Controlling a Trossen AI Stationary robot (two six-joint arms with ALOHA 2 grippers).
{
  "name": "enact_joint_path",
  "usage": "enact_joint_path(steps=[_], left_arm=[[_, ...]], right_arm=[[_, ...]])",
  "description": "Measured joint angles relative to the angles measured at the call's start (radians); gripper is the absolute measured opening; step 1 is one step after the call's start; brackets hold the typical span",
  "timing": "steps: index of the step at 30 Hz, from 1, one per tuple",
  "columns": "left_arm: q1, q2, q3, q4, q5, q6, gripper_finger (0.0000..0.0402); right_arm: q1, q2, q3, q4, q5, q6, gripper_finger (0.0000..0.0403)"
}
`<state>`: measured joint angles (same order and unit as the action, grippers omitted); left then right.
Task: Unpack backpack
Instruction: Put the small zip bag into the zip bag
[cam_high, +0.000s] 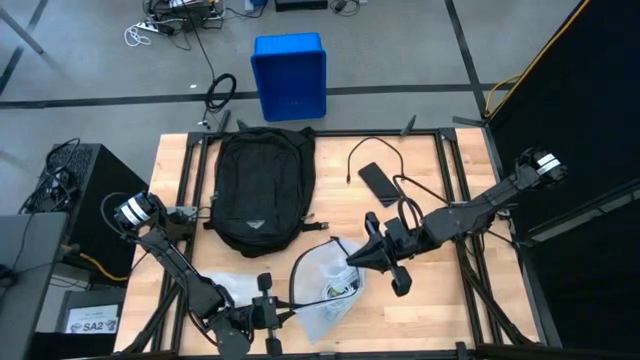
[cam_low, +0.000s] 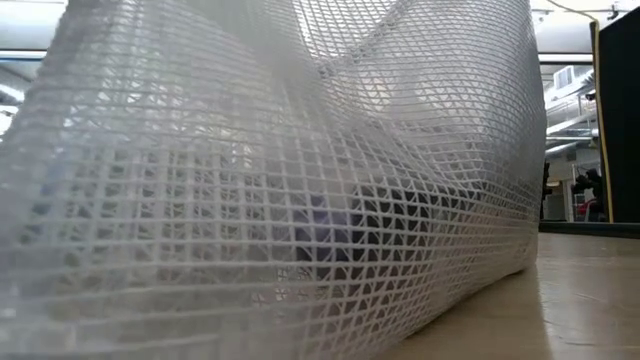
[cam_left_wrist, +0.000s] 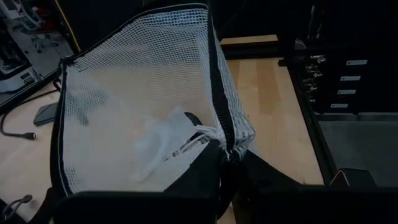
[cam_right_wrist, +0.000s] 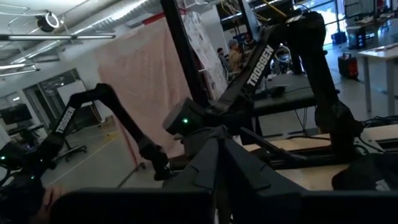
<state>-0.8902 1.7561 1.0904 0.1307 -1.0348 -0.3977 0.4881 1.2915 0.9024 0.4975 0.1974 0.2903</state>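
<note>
The black backpack (cam_high: 258, 190) lies flat at the table's far left, and no gripper touches it. A white mesh pouch (cam_high: 330, 285) with black trim sits near the front edge. It fills the low view (cam_low: 300, 180), and pale and dark items show through its mesh. My left gripper (cam_high: 285, 308) is at the pouch's left side, shut on its trim (cam_left_wrist: 225, 152). My right gripper (cam_high: 355, 262) hovers shut at the pouch's right, pointing about level. Its wrist view shows nothing between the fingers (cam_right_wrist: 217, 155). My left gripper pinches the pouch's black-trimmed rim where the mesh bunches at a corner (cam_left_wrist: 227, 148), coming in roughly level from the table's left. The pouch stands raised with its mouth spread, and its lower part (cam_low: 500, 275) rests on the table.
A flat black device (cam_high: 378, 182) and a thin black cable (cam_high: 372, 148) lie on the far right part of the table. A blue bin (cam_high: 290, 75) stands on the floor beyond the far edge. Black frame rails (cam_high: 455, 170) run along the table's sides.
</note>
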Motion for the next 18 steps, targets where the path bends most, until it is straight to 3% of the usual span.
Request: enact_joint_path(steps=[11,18], left_arm=[[0.0,0.0,0.0,0.0,0.0,0.0,0.0],[0.0,0.0,0.0,0.006,0.0,0.0,0.0]], right_arm=[[0.005,0.0,0.0,-0.006,-0.003,-0.035,0.003],[0.106,0.097,0.004,0.061,0.009,-0.169,0.0073]])
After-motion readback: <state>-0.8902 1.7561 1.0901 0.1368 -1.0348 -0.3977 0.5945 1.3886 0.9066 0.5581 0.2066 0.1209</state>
